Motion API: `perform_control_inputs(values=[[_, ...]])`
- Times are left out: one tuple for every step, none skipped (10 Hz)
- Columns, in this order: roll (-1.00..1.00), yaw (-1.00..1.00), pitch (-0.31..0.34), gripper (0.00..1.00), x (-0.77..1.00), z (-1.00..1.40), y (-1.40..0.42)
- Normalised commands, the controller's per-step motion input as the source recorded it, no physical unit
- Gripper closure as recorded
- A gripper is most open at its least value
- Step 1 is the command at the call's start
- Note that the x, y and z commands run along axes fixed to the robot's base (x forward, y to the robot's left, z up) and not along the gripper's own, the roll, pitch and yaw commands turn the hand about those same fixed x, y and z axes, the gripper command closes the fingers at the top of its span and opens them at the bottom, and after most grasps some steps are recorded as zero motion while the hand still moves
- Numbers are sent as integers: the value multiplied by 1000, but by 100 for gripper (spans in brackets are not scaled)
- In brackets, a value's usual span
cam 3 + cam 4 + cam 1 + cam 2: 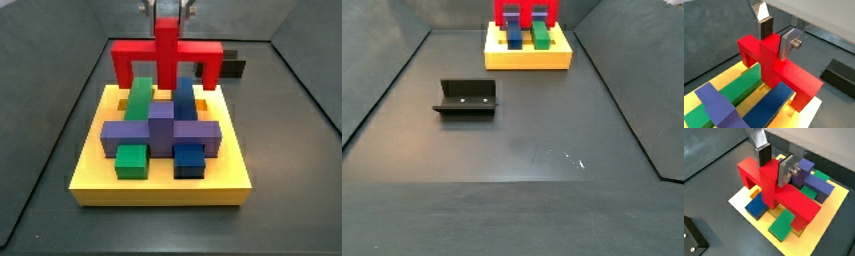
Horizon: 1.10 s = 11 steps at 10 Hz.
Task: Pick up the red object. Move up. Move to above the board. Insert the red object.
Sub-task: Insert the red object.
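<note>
— At the far end of the board (160, 185), what could have gone wrong?
— The gripper (777, 36) was clamped on the stem of the red object (774, 60), its legs straddling the green and blue blocks (183, 98) — a slight tilt could have jammed a leg.
— Any writing?
— None was legible.

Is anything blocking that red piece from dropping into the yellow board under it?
Nothing visible does. The hand grips the red object by its stem, legs straddling the green block and blue block at the board's far end.
</note>
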Motion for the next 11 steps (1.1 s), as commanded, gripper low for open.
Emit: perform_control_inputs(values=[[0, 0, -73, 100, 0, -243, 0], [0, 0, -71, 100, 0, -189, 0], [0, 0, -41, 100, 0, -163, 0], [0, 0, -17, 100, -140, -46, 0], [0, 0, -79, 100, -231, 0, 0], [0, 0, -60, 100, -106, -29, 0], [0, 0, -59, 100, -9, -74, 0], [0, 0, -63, 100, 0, -91, -17], [0, 0, -41, 100, 31, -151, -20], [0, 0, -27, 100, 43, -143, -23], [0, 0, -19, 100, 20, -126, -20]])
